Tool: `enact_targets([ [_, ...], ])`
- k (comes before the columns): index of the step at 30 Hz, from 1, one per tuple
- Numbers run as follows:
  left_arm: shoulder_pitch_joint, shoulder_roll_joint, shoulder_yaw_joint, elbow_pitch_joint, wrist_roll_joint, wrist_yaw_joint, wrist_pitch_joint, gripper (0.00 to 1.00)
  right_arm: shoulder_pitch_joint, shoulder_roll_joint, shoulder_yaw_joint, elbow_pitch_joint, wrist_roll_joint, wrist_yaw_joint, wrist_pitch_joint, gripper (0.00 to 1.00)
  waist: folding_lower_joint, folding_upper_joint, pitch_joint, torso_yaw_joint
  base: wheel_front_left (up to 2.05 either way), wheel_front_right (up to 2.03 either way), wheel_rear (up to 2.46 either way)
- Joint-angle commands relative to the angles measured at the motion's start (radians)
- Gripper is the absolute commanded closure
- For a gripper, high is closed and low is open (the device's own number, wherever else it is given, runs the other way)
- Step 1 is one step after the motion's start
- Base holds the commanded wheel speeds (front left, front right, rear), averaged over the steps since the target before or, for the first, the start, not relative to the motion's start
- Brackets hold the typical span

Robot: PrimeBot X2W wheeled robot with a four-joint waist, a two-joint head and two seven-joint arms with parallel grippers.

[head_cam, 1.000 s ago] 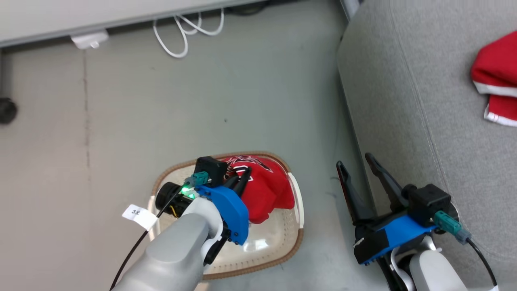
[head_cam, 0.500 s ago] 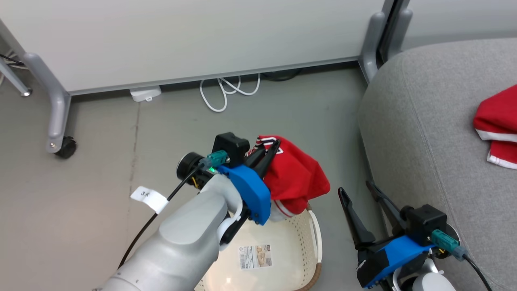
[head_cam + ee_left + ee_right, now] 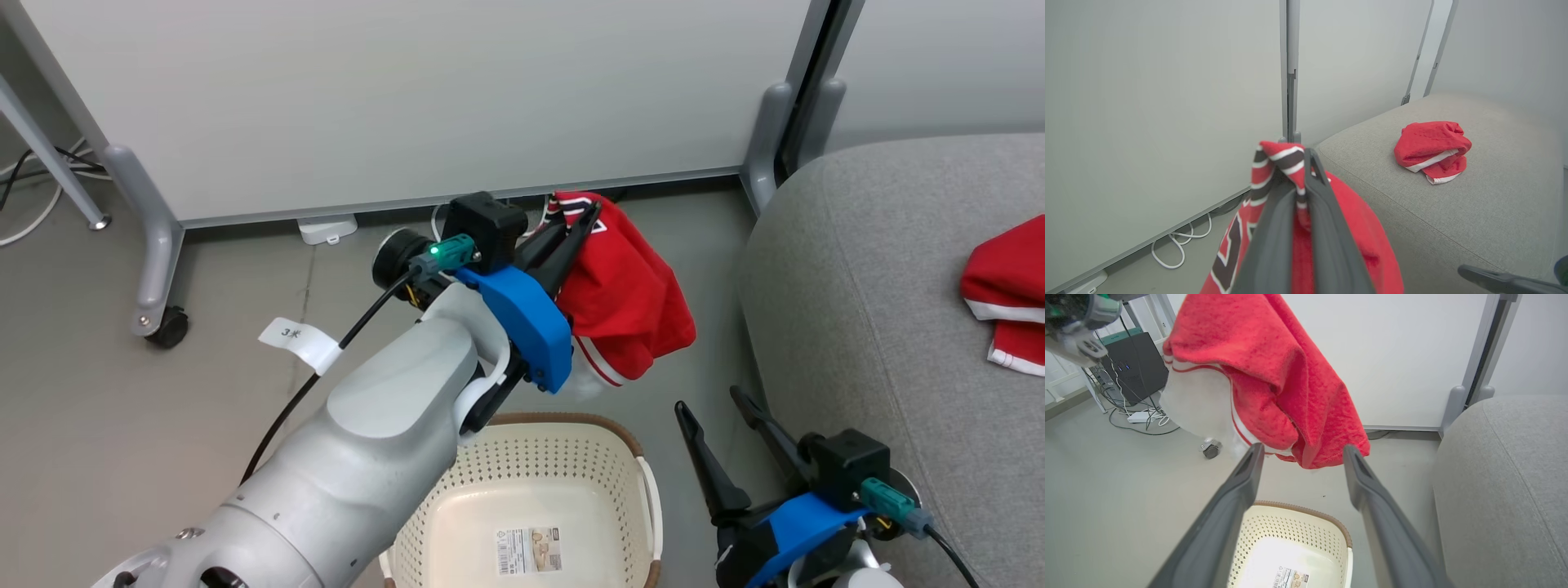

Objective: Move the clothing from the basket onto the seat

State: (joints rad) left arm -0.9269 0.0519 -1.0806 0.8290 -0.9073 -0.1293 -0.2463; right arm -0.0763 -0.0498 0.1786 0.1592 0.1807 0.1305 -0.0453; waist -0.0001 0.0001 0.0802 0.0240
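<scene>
Dangling from the left gripper point(image 3: 584, 214) is the jersey point(image 3: 629, 302), pinched at a striped edge between fingers clamped tight together. It hangs in the air, clear above the basket point(image 3: 647, 490), out over the floor point(image 3: 82, 408) between the basket's far rim and the white panel point(image 3: 408, 98). Its long axis runs top to bottom: striped end up at the fingertips, bunched red body drooping below, and the white-trimmed edge lowest, pointing down at the floor. In the left wrist view, black-and-white numerals run down its left side.

The right gripper point(image 3: 707, 399) sits low, between the basket and the sofa point(image 3: 865, 269), with its jaws spread wide and nothing between them. In its own wrist view the two fingers point up at the jersey's lower end.

The basket stands on the floor, with the label point(image 3: 531, 549) on its bottom showing. A second garment point(image 3: 1008, 298) lies crumpled on the sofa, white trim along its lower folds, well apart from the jersey.
</scene>
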Motion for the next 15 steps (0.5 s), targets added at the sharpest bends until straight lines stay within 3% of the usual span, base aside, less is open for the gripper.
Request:
enact_targets([
  [1,-0.014,-0.002,-0.001,-0.008,-0.011,-0.001,-0.006,1.00,0.014,-0.001,0.003,-0.001,0.008,0.000,0.001,0.00,0.0001,-0.0001,-0.005,-0.003,0.00,0.00,0.00],
  [15,-0.016,-0.001,-0.033,-0.032,-0.042,0.021,-0.013,1.00,0.012,-0.001,0.009,-0.016,-0.005,0.000,0.015,0.00,0.0001,-0.0001,-0.014,-0.012,0.00,0.00,0.00],
])
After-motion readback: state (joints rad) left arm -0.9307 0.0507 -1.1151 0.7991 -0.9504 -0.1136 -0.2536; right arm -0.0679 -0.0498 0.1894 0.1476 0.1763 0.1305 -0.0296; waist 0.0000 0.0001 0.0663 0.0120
